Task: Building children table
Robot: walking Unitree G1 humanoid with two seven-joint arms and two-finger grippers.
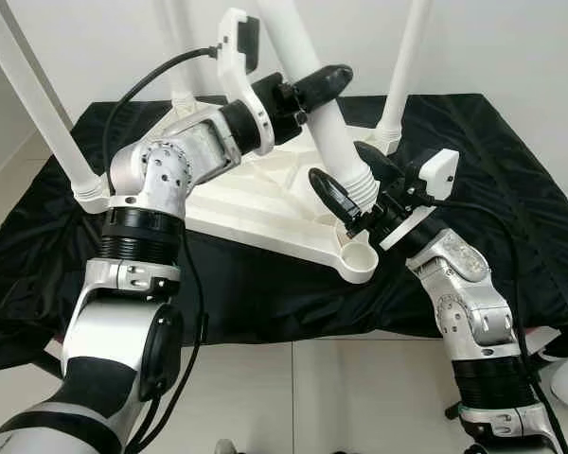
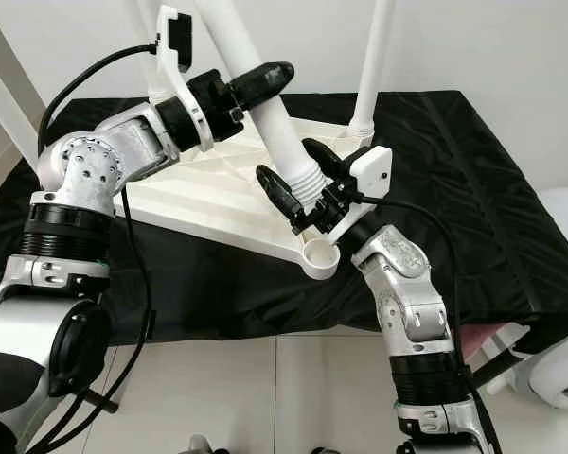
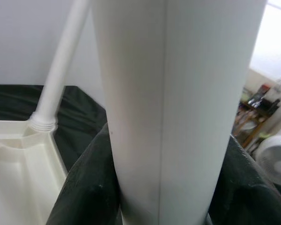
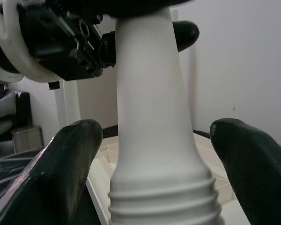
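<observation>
Black cloth covers the work table under the upturned tabletop (image 1: 265, 203). My left gripper (image 1: 308, 90) pinches the leg (image 1: 327, 118) mid-shaft; my right gripper (image 1: 352, 184), fingers spread, straddles its threaded foot, just short of the empty corner socket (image 1: 360, 257).

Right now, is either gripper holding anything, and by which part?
The left gripper is shut on the white table leg, partway up its shaft. The right gripper is open, its fingers straddling the leg's threaded lower end without clamping it.

White tabletop (image 1: 265, 203) inverted; fourth leg (image 1: 327, 113) tilted, seemingly unseated.
</observation>
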